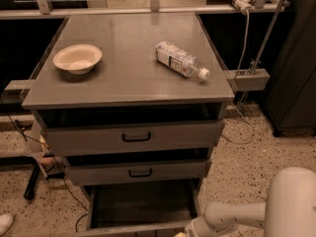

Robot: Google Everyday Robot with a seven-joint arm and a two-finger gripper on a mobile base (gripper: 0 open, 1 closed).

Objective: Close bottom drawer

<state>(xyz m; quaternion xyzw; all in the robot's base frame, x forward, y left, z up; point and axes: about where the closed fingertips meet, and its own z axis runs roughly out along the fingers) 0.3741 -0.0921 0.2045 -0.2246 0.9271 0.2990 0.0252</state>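
The bottom drawer of the grey metal cabinet stands pulled out; I look down into its empty tray, and its front panel runs along the lower edge of the view, handle hidden. Above it sit the mid-width drawer and the widest top drawer, each with a black loop handle and each slightly out. My white arm reaches in from the lower right. The gripper is at the bottom edge, by the right end of the bottom drawer's front, mostly cut off.
On the cabinet top lie a cream bowl at the left and a plastic water bottle on its side at the right. Cables trail on the speckled floor at the left. A dark cabinet stands at the right.
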